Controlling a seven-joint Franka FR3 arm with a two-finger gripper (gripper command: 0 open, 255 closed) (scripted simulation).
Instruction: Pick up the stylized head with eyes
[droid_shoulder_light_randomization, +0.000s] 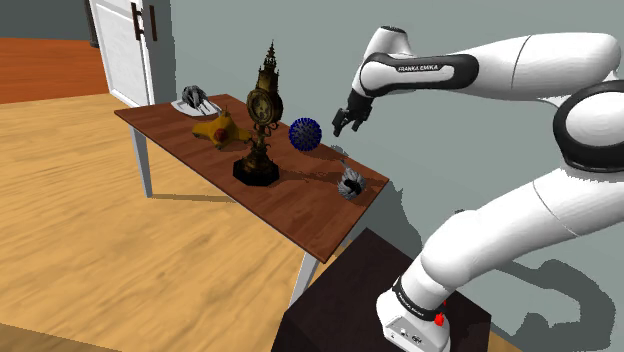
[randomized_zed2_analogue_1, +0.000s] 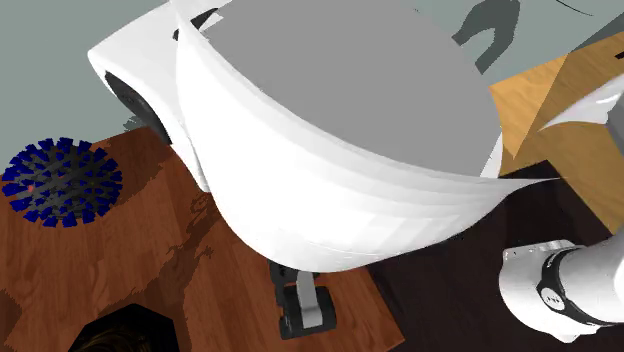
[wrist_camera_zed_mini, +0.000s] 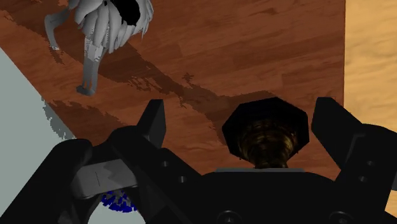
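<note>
Grey-white and drawn in drooping strands around dark hollows, the head (droid_shoulder_light_randomization: 350, 184) (as I take it to be) sits on the surface below the claw (droid_shoulder_light_randomization: 345, 122) and a little off to one side, near but outside the fingers' span. The claw hangs wide open, with nothing in it.

The head looks light and stiff. Its thin stalks seem fragile and would likely slip or snap, so I would close across the fuller body, not the strands.

A blue spiked ball (droid_shoulder_light_randomization: 304, 133) lies just beside the claw on the other side. A tall clock (droid_shoulder_light_randomization: 262, 110) stands farther ahead, with a yellow figure (droid_shoulder_light_randomization: 222, 128) and a second grey thing (droid_shoulder_light_randomization: 195, 100) beyond it.

The surface (droid_shoulder_light_randomization: 300, 215) is dark red-brown wood on pale legs. Around it are a wood floor (droid_shoulder_light_randomization: 90, 250), a grey wall (droid_shoulder_light_randomization: 420, 30) and a white door (droid_shoulder_light_randomization: 125, 40).
</note>
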